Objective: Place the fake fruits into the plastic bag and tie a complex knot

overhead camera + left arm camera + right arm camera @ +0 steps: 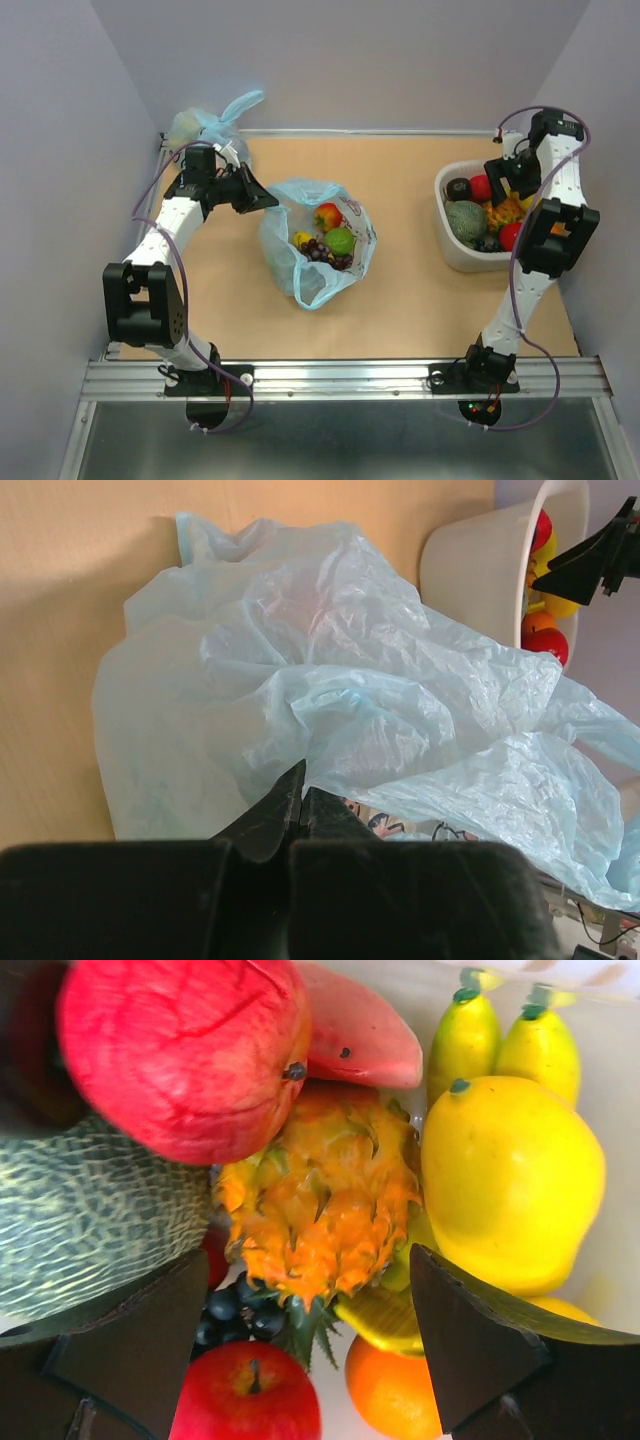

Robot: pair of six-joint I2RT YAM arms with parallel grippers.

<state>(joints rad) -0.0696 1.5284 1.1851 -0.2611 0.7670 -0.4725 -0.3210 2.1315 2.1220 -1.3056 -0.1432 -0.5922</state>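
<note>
The light-blue plastic bag (315,270) lies open at the table's middle. In it are a red-yellow apple (327,216), a green fruit (340,241), dark grapes (327,254) and a yellow piece (302,239). My left gripper (268,200) is shut on the bag's left rim; in the left wrist view its tips (303,780) pinch the bag's film (330,670). My right gripper (308,1260) is open above the white tub (450,255), its fingers either side of an orange pineapple (320,1200). Around it lie a red fruit (180,1050), a netted melon (90,1220), a yellow fruit (510,1175), a red apple (250,1395) and an orange (390,1390).
A smaller knotted light-blue bag (215,125) sits at the back left corner behind my left arm. The tub (470,560) stands at the right edge near the wall. A metal rail (340,375) runs along the near edge.
</note>
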